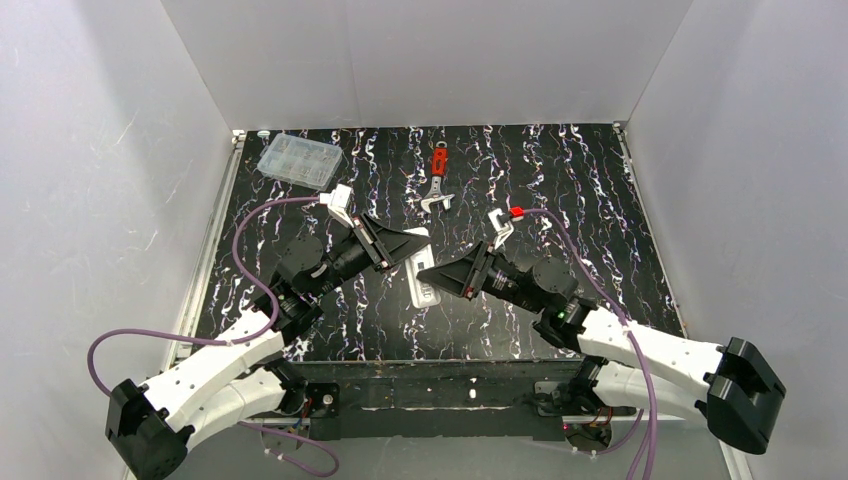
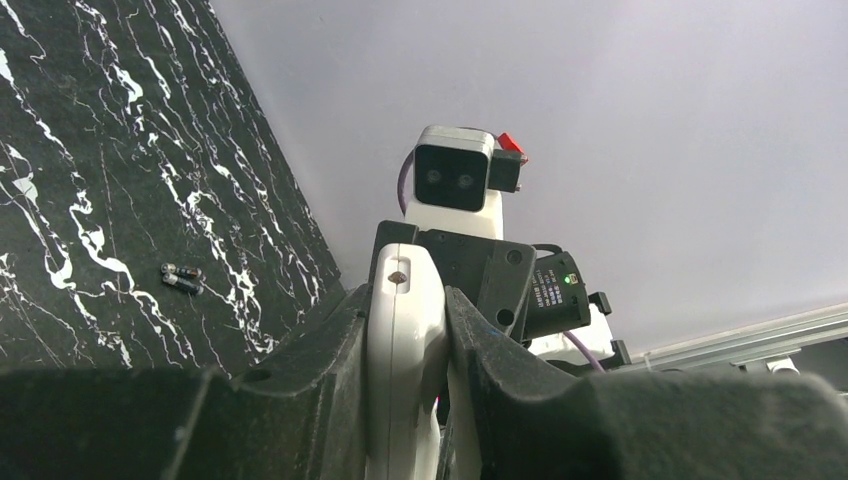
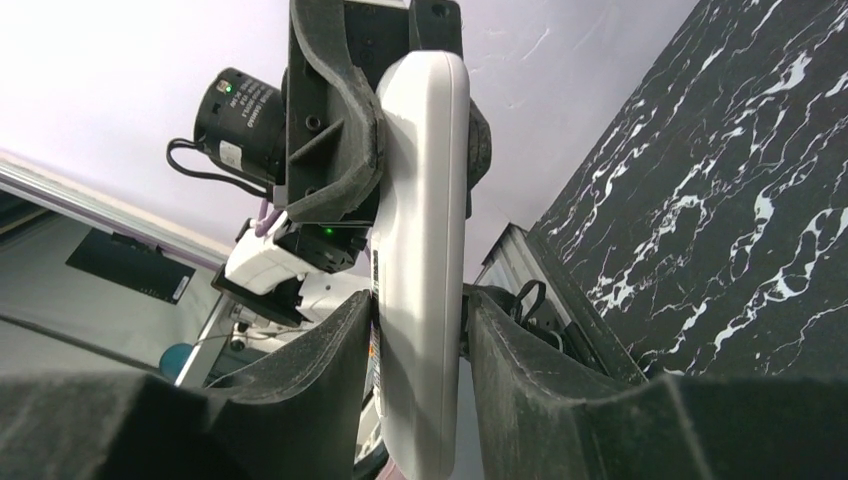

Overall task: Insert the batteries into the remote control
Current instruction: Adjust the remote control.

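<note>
Slim, white, round-edged remote control (image 3: 425, 200) clamped in the left gripper (image 2: 405, 320), while the right gripper (image 3: 418, 330) flanks it, grip unclear

**Remote boxed in on two flanks, open table beyond**

The remote control (image 1: 422, 285) sits mid-table, with an arm reaching in from each flank. The left pincer (image 1: 415, 243) is clamped on its far end. The right pincer (image 1: 428, 272) straddles its near end with thin gaps, so neither flank gives a way in. Straight beyond the remote lies a red-handled wrench (image 1: 438, 182), and far off to its back left a clear compartment box (image 1: 298, 160). The table (image 1: 600, 200) back right of the remote is bare. Two small batteries (image 2: 182, 277) lie loose, well apart from it. White walls (image 1: 420, 60) close three sides.
</note>
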You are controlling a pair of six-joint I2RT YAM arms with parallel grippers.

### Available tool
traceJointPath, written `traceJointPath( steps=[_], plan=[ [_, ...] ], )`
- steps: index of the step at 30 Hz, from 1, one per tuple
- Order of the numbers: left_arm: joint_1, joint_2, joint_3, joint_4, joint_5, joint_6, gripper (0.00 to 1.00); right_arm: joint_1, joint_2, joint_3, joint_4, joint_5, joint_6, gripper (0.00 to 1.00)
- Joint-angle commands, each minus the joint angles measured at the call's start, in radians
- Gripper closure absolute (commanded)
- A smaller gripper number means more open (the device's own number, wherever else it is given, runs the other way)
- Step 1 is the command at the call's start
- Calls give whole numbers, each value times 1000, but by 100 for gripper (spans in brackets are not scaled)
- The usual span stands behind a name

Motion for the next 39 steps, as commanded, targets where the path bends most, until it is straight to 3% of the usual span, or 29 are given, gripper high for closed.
traceJointPath(
  steps=[1,6,12,14,17,18,24,30,35,39],
  plan=[
    [-2,-16,14,126,8,2,100,0,32,34,72,-92,3,52],
    [-1,-21,15,117,3,15,100,0,37,34,77,-105,11,64],
    [2,-38,17,71,-1,29,100,0,23,36,54,-106,1,99],
    [3,-43,20,51,12,30,95,-5,16,45,27,-116,-7,99],
    [6,-58,21,27,43,27,74,-21,-1,52,6,-154,-20,99],
    [7,-60,29,25,75,24,63,-48,-10,55,-2,-198,-21,99],
    [9,-23,82,63,228,-15,52,-128,-12,80,-6,-370,-8,99],
    [8,41,109,162,304,-79,58,-141,34,130,-7,-494,-3,99],
    [9,42,110,160,301,-71,71,-143,32,125,-2,-483,0,99],
    [8,29,112,135,296,-54,74,-147,16,117,-17,-473,-8,99]
  ],
)
